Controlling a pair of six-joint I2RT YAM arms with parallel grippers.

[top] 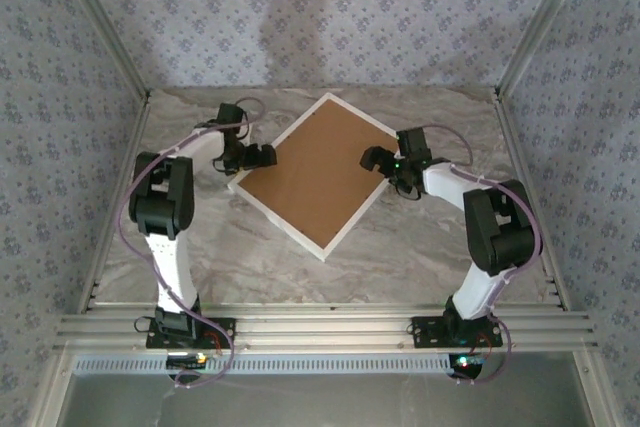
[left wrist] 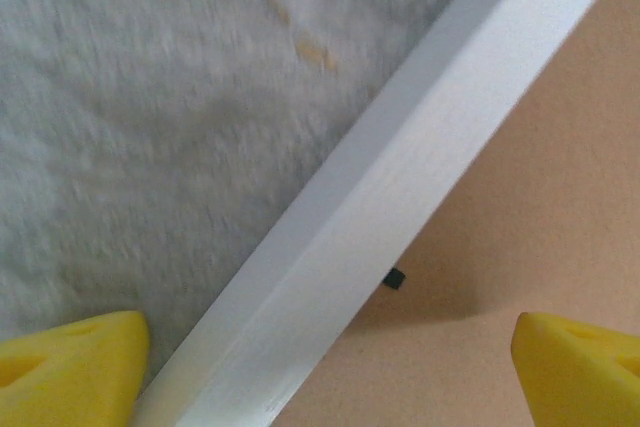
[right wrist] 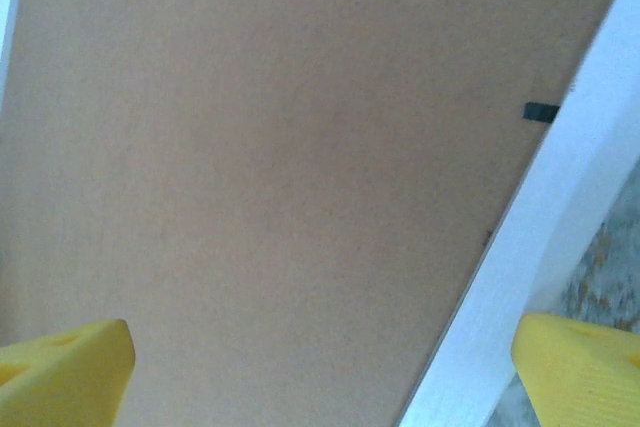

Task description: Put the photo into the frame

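Two pairs of splayed fingers (left wrist: 70, 372) (right wrist: 575, 367) astride frame (top: 278, 222)

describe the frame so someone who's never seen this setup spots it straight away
On the marble table, near its middle, a big flat rectangle lies turned cornerwise like a diamond. That is the frame: a thin white rim, set apart from the brown board it encloses and the grey-veined marble around it.

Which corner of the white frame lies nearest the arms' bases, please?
The frame corner lowest in the top view; the others sit by the left gripper, the right gripper and the back wall.
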